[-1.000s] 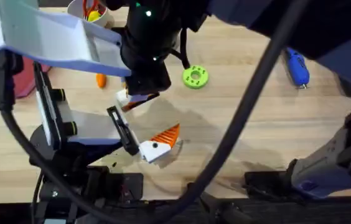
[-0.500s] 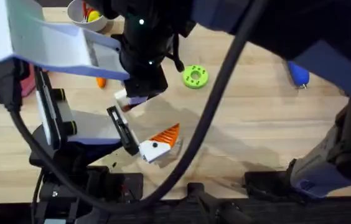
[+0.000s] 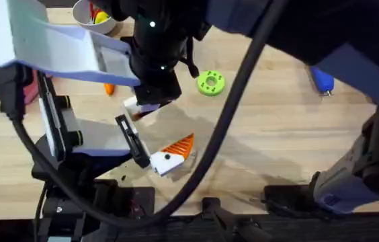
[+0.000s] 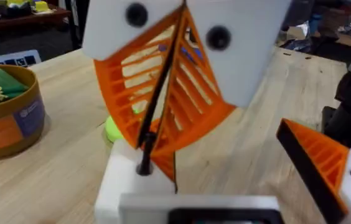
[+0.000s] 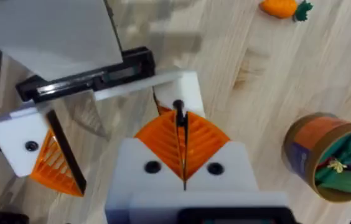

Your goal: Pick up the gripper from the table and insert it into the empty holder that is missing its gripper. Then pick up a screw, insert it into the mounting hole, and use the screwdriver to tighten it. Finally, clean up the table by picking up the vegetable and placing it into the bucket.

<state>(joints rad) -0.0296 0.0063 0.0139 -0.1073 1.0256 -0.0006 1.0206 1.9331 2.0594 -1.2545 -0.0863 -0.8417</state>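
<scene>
My right gripper [image 5: 180, 119] is shut on a thin black screw [image 5: 178, 111], which stands upright over the white holder [image 5: 177, 82] of the left arm's jaw. An orange piece shows against the holder just under the pads; I cannot tell whether it is the gripper. My left gripper [image 4: 238, 180] is open, with the holder [image 4: 135, 186] on one side and its orange-tipped finger [image 4: 325, 165] on the other. On the table lies the toy carrot [image 5: 281, 7]. The bucket [image 5: 322, 155] holds green toy vegetables. The blue screwdriver [image 3: 322, 78] lies at the far right.
A green ring [image 3: 210, 83] lies just right of my right gripper [image 3: 148, 106]. A white bowl [image 3: 95, 13] with small parts stands at the back left, and the carrot [image 3: 109, 86] lies below it. The right arm's dark links and cable cross the middle.
The right arm's upper links and its cable have shifted left across the overhead view. Its gripper has stayed over the holder with the screw.
</scene>
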